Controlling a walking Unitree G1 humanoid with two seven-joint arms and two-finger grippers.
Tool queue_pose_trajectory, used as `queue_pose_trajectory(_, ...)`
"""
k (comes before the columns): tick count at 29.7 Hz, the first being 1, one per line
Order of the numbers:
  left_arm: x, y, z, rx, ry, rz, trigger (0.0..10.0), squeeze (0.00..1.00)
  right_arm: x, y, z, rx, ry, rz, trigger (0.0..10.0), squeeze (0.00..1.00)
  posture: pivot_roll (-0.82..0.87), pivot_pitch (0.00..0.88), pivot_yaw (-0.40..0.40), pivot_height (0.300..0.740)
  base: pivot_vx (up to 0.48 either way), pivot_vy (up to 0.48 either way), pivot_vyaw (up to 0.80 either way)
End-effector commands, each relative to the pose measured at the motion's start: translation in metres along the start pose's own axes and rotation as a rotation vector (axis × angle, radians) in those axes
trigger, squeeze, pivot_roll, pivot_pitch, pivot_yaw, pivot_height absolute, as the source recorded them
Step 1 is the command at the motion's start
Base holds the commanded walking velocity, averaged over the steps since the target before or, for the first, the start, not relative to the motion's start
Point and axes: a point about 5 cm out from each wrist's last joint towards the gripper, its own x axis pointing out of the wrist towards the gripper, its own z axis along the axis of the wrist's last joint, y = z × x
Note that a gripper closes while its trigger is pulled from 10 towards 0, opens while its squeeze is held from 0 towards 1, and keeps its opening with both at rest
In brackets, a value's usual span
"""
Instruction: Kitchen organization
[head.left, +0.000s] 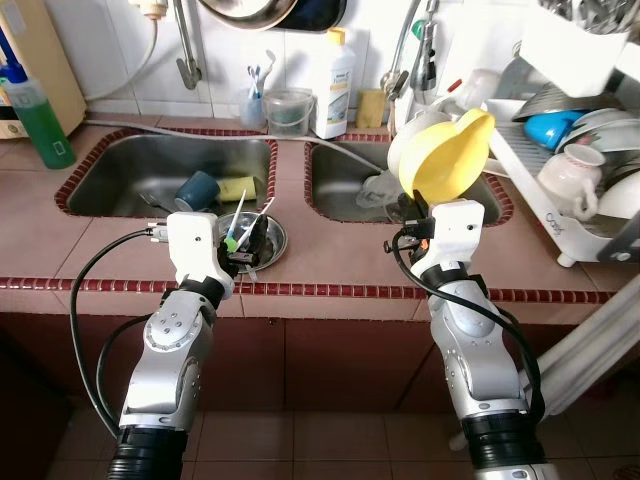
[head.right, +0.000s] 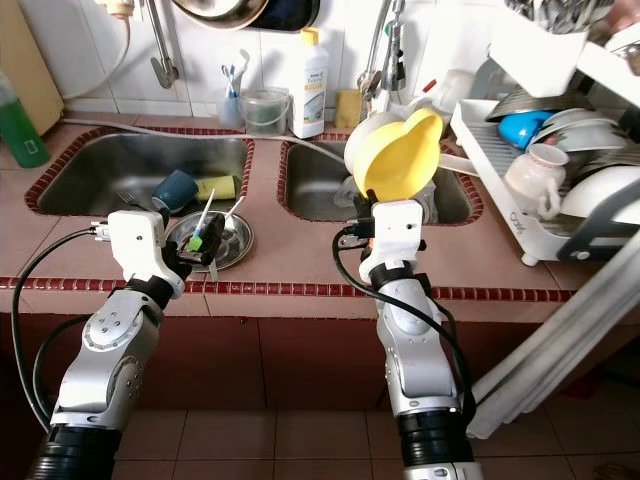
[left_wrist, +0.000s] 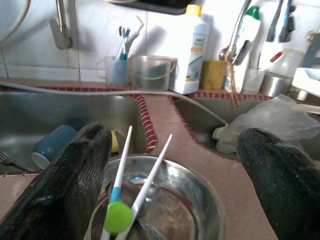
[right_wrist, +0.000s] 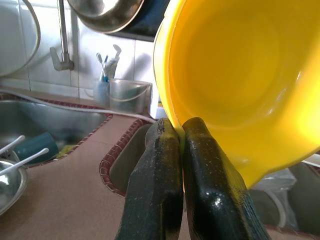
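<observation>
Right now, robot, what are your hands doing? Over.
Right gripper shut on yellow bowl, held above the right sink. Left gripper open over steel bowl. Nothing blocking.

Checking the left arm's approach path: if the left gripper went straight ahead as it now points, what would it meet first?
Most likely the clear plastic tub by the back wall, seen between the open jaws of the left gripper; depth is uncertain.

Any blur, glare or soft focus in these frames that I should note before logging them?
Left eye view: sharp, evenly lit, the dish rack somewhat washed out. Left wrist view: the left pincer has its near fingers soft, the steel bowl reflecting light. Right wrist view: the right pincer grips the yellow bowl, which glares brightly; its fingers show specular shine.
</observation>
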Motion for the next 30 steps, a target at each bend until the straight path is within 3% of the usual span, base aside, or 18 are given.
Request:
queue_pose_trajectory(1, 0.0, -0.001, 0.0041, -0.002, -0.012, -0.003, 10.0, 0.0, 0.0011, 0.0019, 0.0055, 0.001, -0.017, 0.016, 10.0, 0.0, -0.01, 0.0, -0.023, 0.74, 0.33, 0.0, 0.0)
queue_pose_trajectory(30, -0.0004, -0.0022, 0.0043, -0.019, -0.013, -0.005, 10.0, 0.0, -0.0029, 0.0037, 0.0035, -0.007, 0.004, 0.043, 10.0, 0.0, -0.01, 0.0, -0.039, 0.74, 0.346, 0.0, 0.0)
